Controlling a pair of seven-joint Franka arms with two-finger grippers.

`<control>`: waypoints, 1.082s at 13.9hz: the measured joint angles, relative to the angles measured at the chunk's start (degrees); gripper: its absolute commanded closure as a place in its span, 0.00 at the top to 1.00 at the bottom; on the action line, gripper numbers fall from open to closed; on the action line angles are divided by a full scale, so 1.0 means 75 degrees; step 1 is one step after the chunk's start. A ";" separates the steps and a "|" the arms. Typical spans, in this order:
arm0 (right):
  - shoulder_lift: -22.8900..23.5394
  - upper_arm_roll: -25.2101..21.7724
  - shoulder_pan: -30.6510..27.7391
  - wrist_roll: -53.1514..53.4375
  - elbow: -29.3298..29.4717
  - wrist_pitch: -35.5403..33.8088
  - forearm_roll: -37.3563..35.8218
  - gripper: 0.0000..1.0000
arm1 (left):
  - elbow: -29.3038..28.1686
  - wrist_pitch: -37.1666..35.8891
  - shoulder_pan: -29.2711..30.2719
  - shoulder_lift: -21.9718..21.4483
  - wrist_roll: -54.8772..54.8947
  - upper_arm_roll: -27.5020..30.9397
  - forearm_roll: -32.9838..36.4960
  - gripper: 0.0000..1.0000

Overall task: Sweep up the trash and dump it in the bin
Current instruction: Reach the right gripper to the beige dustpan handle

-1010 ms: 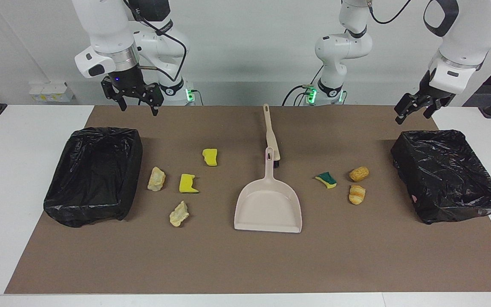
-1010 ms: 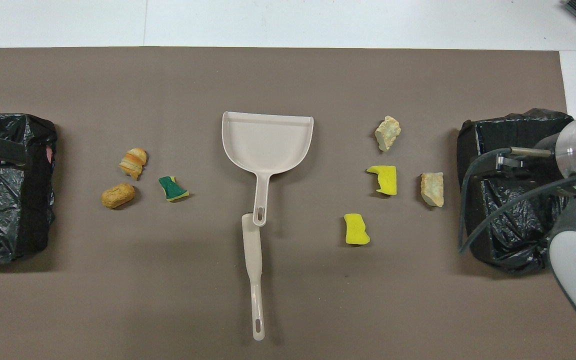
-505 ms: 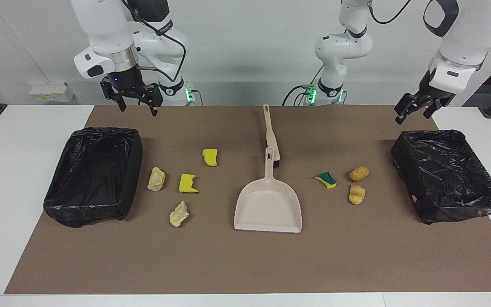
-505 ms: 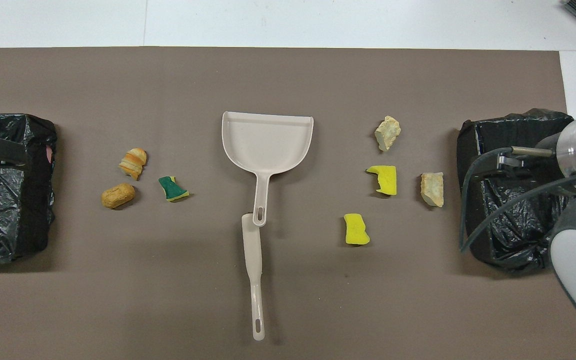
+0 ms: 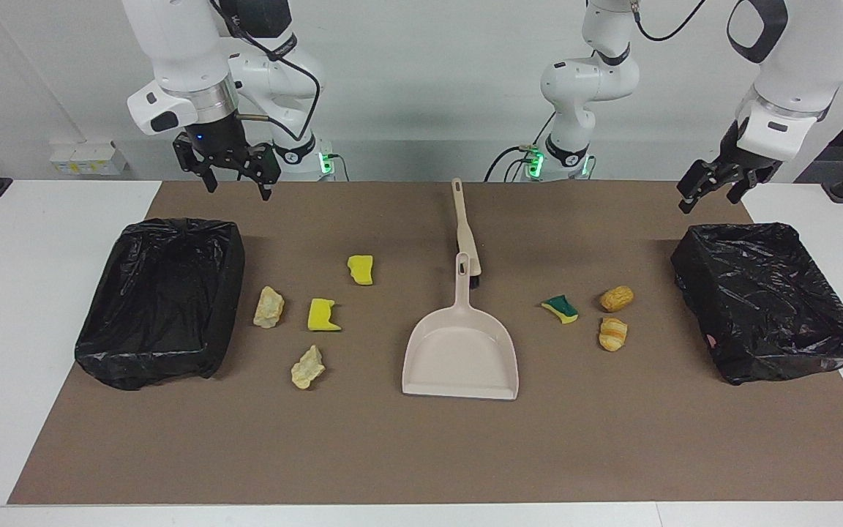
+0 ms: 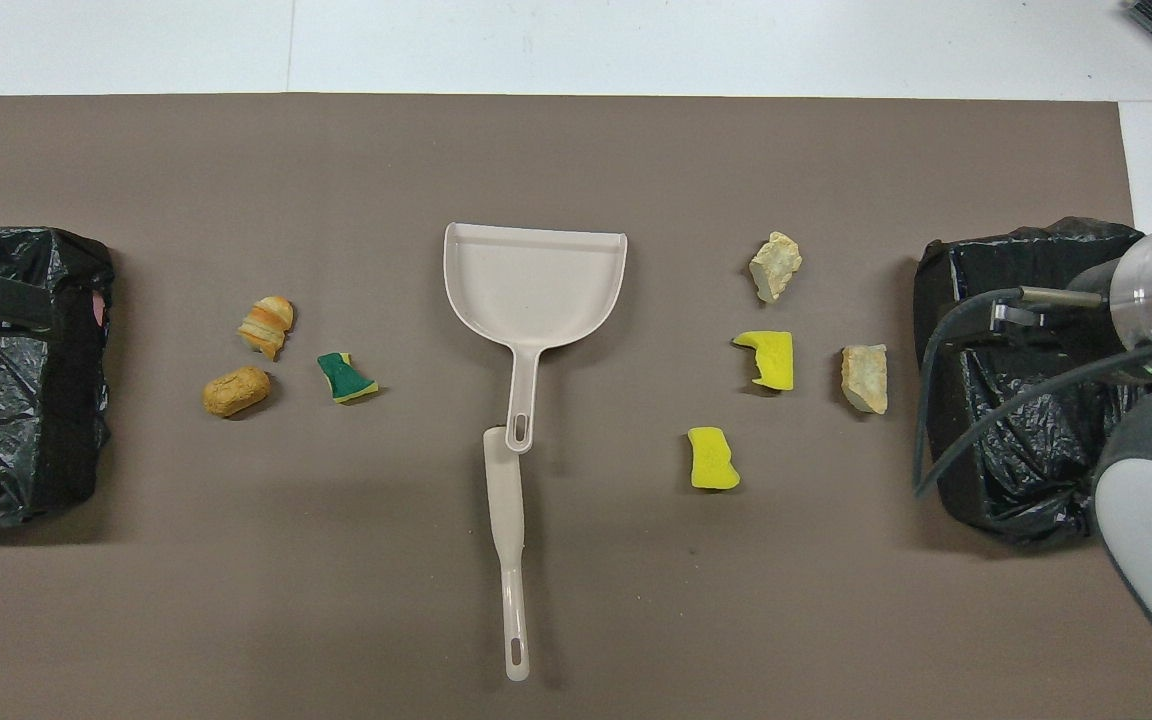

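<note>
**Sweeping not begun: all scraps on the mat, both claws empty**

Nothing of the task looks done. The two black-lined bins, one at the right arm's end point(image 5: 162, 300) and one at the left arm's end point(image 5: 769, 300), show no trash inside, as far as their dark liners let one see. The dustpan point(image 5: 462, 355) lies flat mid-table with its handle toward the robots; the brush point(image 5: 464, 227) lies just nearer the robots, its head by that handle. Neither is held.

All seven scraps lie on the brown mat point(image 5: 421, 454). Toward the right arm's end: two yellow sponges point(image 5: 361, 269) point(image 5: 323, 315) and two pale lumps point(image 5: 268, 307) point(image 5: 307, 367). Toward the left arm's end: a green-backed sponge point(image 5: 560, 309) and two golden lumps point(image 5: 616, 298) point(image 5: 612, 334).

The right gripper point(image 5: 233, 179) hangs high above its bin, fingers wide apart and empty. The left gripper point(image 5: 714, 187) hangs high above its bin, also spread and empty. Grasping tools, sweeping and dumping all remain.

In the overhead view the right arm covers part of its bin, and the bin at the left arm's end is cut off by the frame. The brush's bristles are hard to make out.
</note>
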 measured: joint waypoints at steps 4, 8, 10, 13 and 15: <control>0.0000 0.0091 0.0152 0.0536 -0.0142 0.0140 0.0007 1.00 | 0.0000 0.0000 0.0000 0.0000 0.0000 0.0000 0.0000 1.00; 0.0103 0.0124 0.0868 0.0689 -0.0238 0.0310 0.0021 1.00 | 0.0000 0.0000 0.0000 0.0000 0.0000 0.0000 0.0000 1.00; 0.0350 0.0140 0.1382 0.1300 -0.0278 0.0716 0.0021 1.00 | 0.0000 0.0000 0.0000 0.0000 0.0000 0.0000 0.0000 1.00; 0.0891 0.0153 0.2114 0.2024 -0.0243 0.1275 0.0012 1.00 | 0.0000 0.0000 0.0000 0.0000 0.0000 0.0000 0.0000 1.00; 0.1366 0.0148 0.2734 0.2663 -0.0041 0.1447 -0.0014 1.00 | 0.0000 0.0000 0.0000 0.0000 0.0000 0.0000 0.0000 1.00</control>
